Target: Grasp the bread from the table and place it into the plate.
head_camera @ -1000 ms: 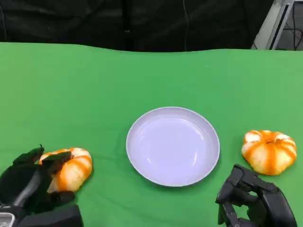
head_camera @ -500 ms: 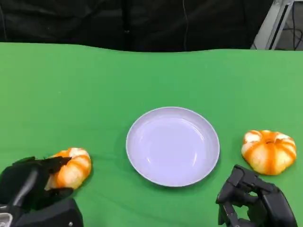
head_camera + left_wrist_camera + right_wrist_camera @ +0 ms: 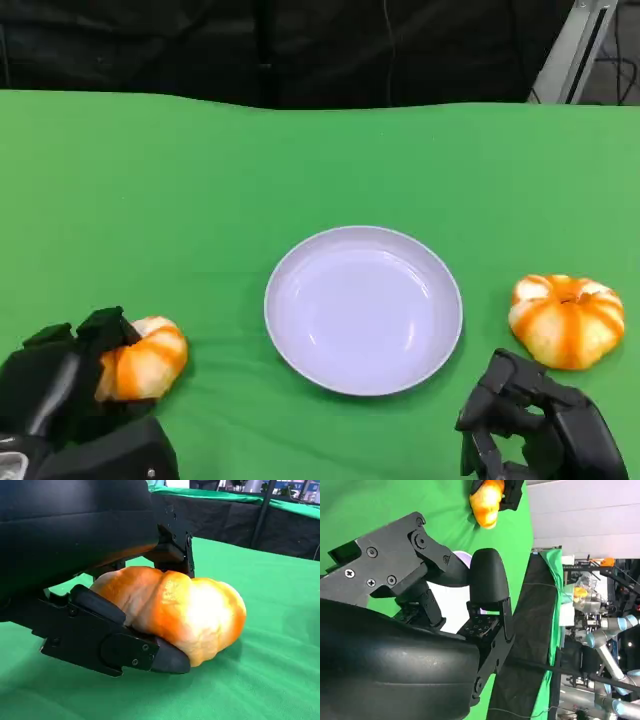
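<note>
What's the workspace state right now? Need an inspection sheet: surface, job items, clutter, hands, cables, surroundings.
Surface: green cloth over the table, smooth.
Job items: left bread in the left hand's fingers, low at the cloth; lift cannot be told. Right bread lies alone on the cloth, right of the plate. Plate at centre, white, nothing in it.
Clutter: nothing seen.
Hands: left hand grips the left bread, fingers above and below it in the left wrist view. Right hand near the right bread, apart from it, fingers curled, holding nothing.
Cables: dark cables behind the table, far right.
Surroundings: black curtain; grey post.
</note>
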Available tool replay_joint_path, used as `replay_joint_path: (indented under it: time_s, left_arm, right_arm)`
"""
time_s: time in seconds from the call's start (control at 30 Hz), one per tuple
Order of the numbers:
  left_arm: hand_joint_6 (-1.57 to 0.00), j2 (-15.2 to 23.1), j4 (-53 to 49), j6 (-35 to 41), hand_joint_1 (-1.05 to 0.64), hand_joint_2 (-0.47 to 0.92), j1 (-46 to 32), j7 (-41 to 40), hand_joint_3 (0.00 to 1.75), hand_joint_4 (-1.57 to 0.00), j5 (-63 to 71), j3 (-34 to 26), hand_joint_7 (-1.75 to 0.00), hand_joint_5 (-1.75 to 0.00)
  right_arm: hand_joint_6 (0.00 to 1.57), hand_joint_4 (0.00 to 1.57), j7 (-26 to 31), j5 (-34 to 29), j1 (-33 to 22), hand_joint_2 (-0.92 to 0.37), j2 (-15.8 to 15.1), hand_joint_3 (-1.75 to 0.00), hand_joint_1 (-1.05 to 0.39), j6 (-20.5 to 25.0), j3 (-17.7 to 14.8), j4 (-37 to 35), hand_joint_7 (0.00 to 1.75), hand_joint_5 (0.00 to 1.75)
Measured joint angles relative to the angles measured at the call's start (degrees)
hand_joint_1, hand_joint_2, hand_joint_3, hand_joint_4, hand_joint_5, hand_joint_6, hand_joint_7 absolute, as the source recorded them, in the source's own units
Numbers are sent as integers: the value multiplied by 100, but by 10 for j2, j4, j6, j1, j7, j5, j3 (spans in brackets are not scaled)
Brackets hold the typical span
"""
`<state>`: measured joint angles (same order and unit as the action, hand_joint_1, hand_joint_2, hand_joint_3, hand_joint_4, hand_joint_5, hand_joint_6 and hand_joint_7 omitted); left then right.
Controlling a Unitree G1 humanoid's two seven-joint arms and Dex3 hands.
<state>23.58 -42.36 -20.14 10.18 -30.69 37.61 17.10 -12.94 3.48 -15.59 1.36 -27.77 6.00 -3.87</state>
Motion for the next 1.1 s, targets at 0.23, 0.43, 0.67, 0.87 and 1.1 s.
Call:
replay_joint_path:
  time_s: [0.23,0.43,0.67,0.87,1.1]
  left_arm:
    - [-59,8,115,25,-2,86,-13,14,44,-70,0,-25,-175,-175]
    - [-60,14,215,45,-3,81,-7,46,52,-70,2,-43,-175,-175]
    - [-61,9,274,72,-6,69,-7,88,73,-72,4,-43,-175,-175]
    - [-60,-11,303,92,-6,68,14,120,76,-71,13,-32,-175,-175]
    - [-60,-22,317,96,-6,67,37,134,78,-70,20,-30,-175,-175]
  right_arm:
    - [75,82,-2,0,2,-62,0,-111,-13,-1,0,-2,155,175]
    - [75,82,-2,0,5,-61,0,-112,-13,-1,-1,-2,155,175]
    - [74,82,-2,0,6,-61,0,-112,-14,-1,-1,-2,155,175]
    - [75,82,1,-1,5,-61,0,-111,-13,-1,-1,-2,155,175]
    - [75,82,4,-2,4,-61,0,-112,-13,-1,0,-2,155,175]
